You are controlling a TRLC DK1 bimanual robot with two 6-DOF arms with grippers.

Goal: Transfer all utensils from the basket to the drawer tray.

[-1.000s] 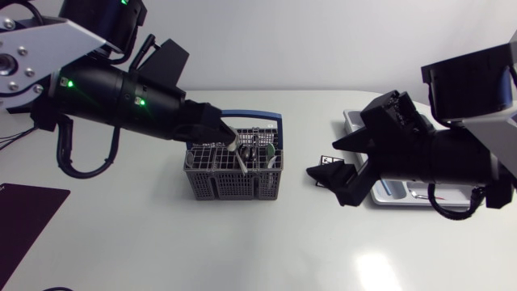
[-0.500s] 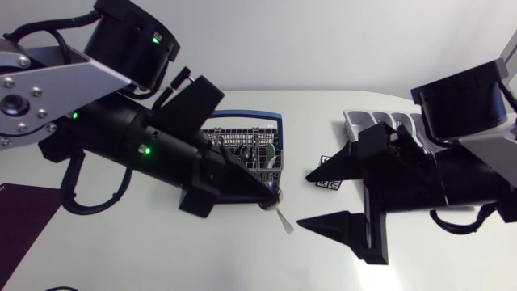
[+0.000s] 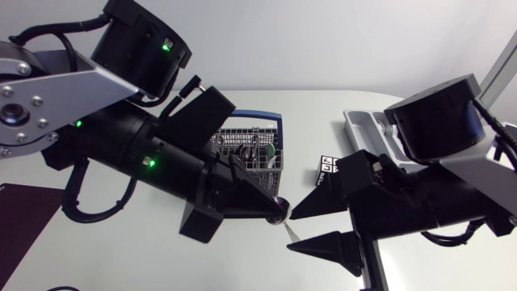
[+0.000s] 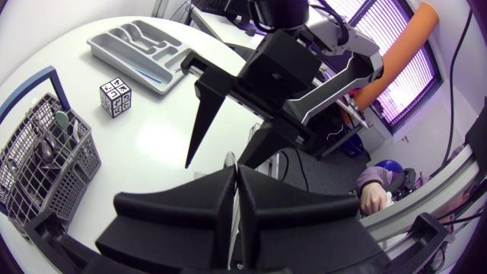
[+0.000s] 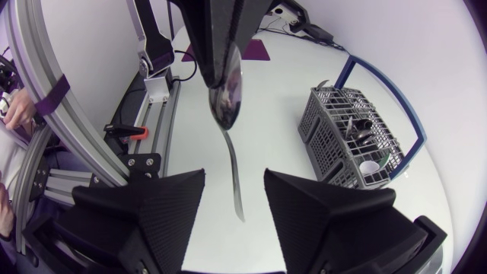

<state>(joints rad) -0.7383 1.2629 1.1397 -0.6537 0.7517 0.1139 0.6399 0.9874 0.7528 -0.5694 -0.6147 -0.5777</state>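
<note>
1. One spoon (image 5: 230, 144) is in hand. The left pincer (image 3: 275, 212) is clenched on its bowl end, and the handle hangs free below the fingertips.
2. The right pincer (image 5: 235, 173) is closing, its two fingers about half open. The handle hangs in the gap between them and, as far as the right wrist view shows, touches neither.
3. Judged step: hand-over from left to right, in the air above the table.
4. To do it well:
   - Centre the handle in the right pincer's gap before it closes fully.
   - Close on the handle's middle, not its tip, so the spoon cannot pivot.
   - Have the left pincer let go only once the right one grips from both sides.
5. Risk: the handle is thin and slick-looking. A grip near the tip, or an early release, would likely drop it on the table.
6. Places:
   - The basket (image 3: 260, 155) is behind the left pincer, beside its arm.
   - The drawer tray (image 3: 359, 121) is behind the right pincer, well apart from it.
   - A marker cube (image 3: 326, 171) sits on the table, on the basket's side of the tray.
7. Count:
   - Pincers: 2.
   - Spoons in hand: 1.
   - Baskets: 1. Several utensils are left in it, too tangled to number.
   - Trays: 1. Contents cannot be told.
   - Cubes: 1.
</note>
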